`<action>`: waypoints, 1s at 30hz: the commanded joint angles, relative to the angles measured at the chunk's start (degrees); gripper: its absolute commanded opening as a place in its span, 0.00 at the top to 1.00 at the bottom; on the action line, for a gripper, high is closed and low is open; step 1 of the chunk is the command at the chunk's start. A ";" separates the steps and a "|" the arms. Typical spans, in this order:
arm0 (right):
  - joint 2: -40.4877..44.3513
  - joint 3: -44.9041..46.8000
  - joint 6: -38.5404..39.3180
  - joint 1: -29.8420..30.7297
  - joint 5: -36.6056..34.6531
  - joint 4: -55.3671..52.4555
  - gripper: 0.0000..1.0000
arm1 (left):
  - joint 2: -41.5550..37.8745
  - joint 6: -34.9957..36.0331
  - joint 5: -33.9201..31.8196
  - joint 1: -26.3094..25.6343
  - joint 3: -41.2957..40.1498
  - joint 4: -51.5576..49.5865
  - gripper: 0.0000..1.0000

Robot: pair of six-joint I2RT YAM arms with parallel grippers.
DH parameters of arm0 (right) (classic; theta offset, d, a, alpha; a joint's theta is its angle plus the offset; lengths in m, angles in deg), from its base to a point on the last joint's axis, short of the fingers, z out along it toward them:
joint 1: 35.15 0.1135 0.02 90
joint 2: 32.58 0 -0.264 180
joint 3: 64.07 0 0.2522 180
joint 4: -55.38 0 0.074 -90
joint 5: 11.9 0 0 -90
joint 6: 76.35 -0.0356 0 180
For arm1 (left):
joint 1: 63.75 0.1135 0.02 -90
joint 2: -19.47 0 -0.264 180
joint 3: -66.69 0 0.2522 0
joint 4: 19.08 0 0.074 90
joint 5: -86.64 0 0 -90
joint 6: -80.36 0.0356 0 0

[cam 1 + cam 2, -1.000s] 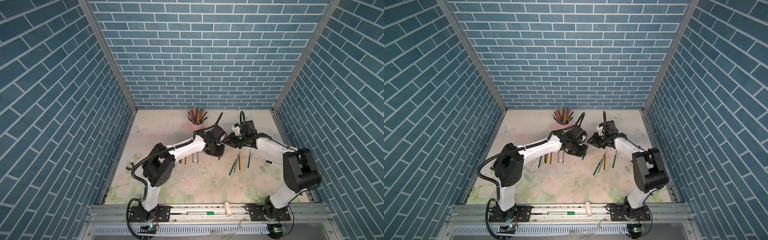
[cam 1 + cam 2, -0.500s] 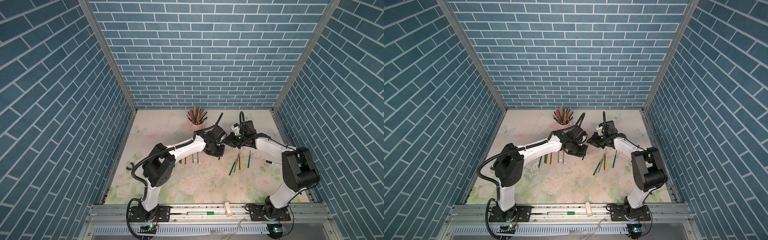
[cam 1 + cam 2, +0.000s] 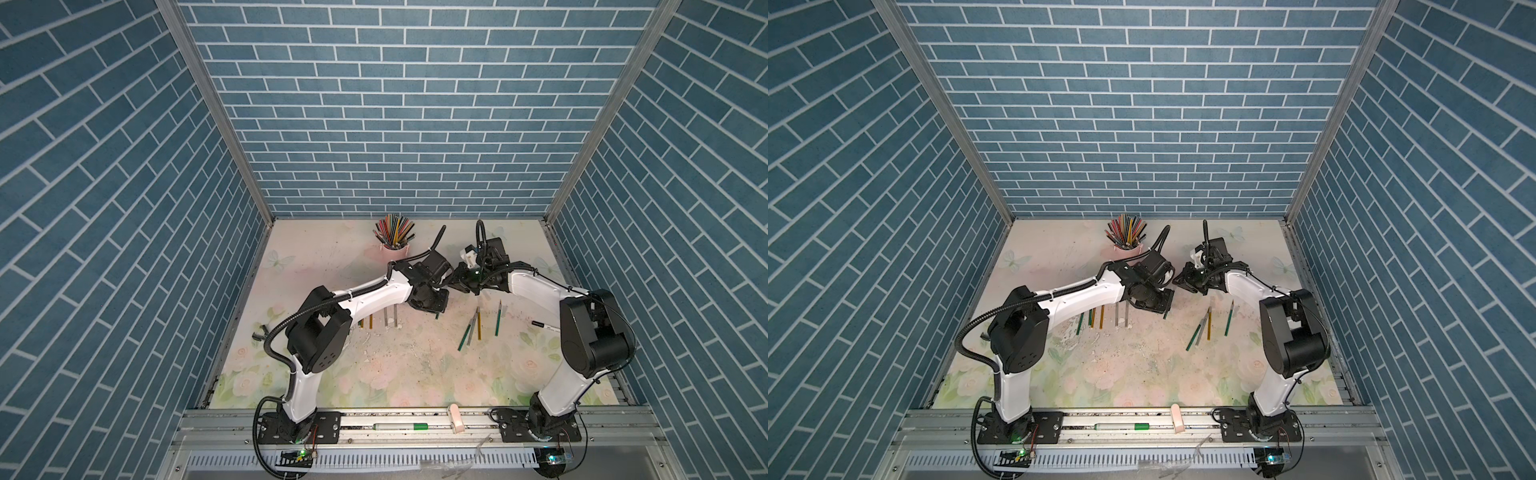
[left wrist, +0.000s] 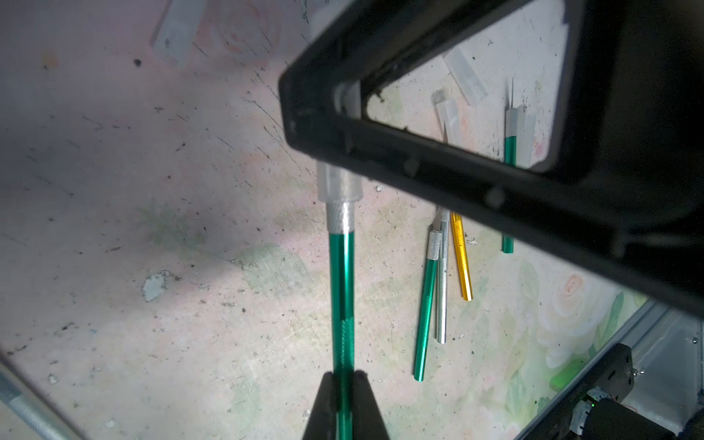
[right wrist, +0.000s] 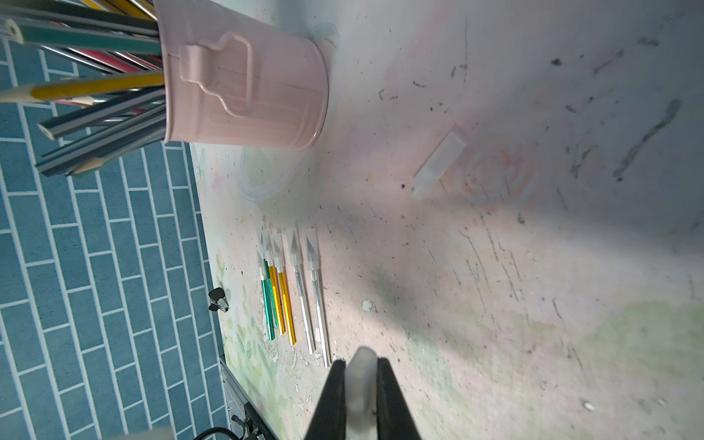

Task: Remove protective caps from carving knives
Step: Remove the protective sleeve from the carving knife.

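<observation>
Left of centre in a top view, capped knives point(image 3: 386, 318) wait in a row. At centre the left gripper point(image 4: 344, 375) pinches a green knife point(image 4: 341, 285) by its handle; the right gripper point(image 5: 360, 362) is clamped on its cap point(image 4: 337, 183). A crooked pull could, I judge, drag the smooth handle through the pinch, or let the cap slip free.

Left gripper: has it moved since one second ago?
No. In a top view the left gripper keeps its place just in front of the pink cup, shut on the green knife.
</observation>
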 commanded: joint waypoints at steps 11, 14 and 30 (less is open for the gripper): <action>-4.65 -8.08 2.71 -2.26 -0.29 -1.37 0.98 | -2.19 -0.08 -0.03 -1.23 -5.55 -2.17 0.92; -5.66 -9.53 2.94 -2.70 -0.45 -1.51 0.98 | -2.27 -0.10 -0.14 -1.48 -5.73 -2.65 0.92; -9.27 -13.81 4.83 -4.20 -2.11 -3.60 0.99 | -4.84 -0.85 -1.62 -1.76 -9.14 -2.78 0.92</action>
